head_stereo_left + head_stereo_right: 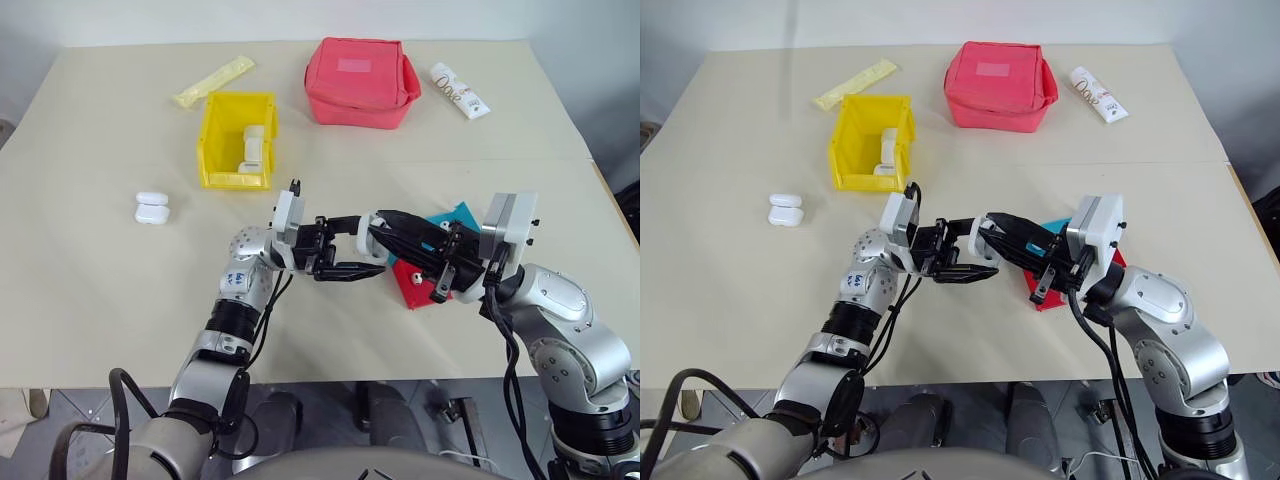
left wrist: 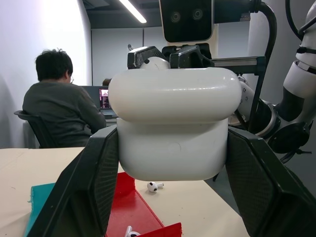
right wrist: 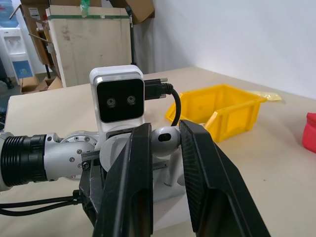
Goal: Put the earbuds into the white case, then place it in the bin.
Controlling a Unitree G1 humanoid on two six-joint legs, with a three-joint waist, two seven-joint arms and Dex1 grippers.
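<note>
Grippers meeting over the beige table's near edge, 1 glossy white case between them.

Left gripper has its 2 black fingers clamped on the sides of the small glossy white rounded earbud case, lid pointing toward the right arm. Right gripper pinches a tiny glossy white plastic earbud between narrowly set fingers, right at the case's lid. Below them lie shallow red and blue trays, with 1 loose earbud on the table beside the red tray. Bright yellow plastic bin, holding white cases, stands well apart toward the table's far side; another white case rests nearer the table's left side.
</note>
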